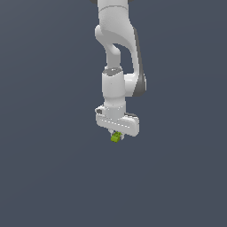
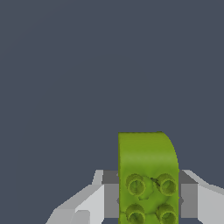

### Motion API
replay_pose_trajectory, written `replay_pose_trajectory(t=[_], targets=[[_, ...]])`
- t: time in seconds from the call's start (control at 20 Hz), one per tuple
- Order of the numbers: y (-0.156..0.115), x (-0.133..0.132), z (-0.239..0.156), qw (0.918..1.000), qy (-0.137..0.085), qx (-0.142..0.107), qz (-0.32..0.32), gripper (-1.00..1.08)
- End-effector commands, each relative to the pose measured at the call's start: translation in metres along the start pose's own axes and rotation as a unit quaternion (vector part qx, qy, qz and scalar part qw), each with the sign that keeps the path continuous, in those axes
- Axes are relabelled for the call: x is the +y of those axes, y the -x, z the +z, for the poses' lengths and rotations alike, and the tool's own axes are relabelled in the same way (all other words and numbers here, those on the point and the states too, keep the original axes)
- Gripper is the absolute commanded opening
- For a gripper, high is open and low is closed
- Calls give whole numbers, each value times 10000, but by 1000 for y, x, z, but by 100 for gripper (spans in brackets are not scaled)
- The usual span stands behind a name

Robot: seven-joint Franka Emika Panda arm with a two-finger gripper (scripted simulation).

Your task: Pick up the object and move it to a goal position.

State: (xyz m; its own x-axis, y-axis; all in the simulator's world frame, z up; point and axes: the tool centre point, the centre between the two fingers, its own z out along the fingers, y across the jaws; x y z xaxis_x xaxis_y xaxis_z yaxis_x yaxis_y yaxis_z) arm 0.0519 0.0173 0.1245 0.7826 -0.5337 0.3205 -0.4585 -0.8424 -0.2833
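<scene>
1. The white end effector (image 1: 117, 134) hangs straight down from the arm, and its two fingers (image 2: 111, 194) are closed on the sides of the green block (image 2: 148, 177)
2. The block sits right between the fingers, touching both, and part of it pokes out past the tips
3. In the exterior view the block (image 1: 116, 137) shows as a tiny green bit just under the end effector, with only plain grey around it. I cannot tell if it is lifted or sitting on something
4. The block is much smaller than the end effector, so I think it is very light
5. It looks hard and stiff, like a toy brick, so I think it will not bend or break when squeezed
6. Its sides look smooth, so it might slip if the squeeze gets weak
7. The flat sides are the best place to hold it, not the face with the round bumps (image 2: 135, 185)
8. I see no goal mark in either view
</scene>
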Motion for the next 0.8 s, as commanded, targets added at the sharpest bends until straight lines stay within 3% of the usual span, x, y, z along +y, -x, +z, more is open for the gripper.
replay_pose_trajectory(t=[0.0,0.3,0.75], targets=[[-22,-12,-15,9993,-249,271,-66,-100],[-61,-36,-50,9936,-769,807,-201,-100],[-99,-59,-97,9807,-1337,1381,-348,-100]])
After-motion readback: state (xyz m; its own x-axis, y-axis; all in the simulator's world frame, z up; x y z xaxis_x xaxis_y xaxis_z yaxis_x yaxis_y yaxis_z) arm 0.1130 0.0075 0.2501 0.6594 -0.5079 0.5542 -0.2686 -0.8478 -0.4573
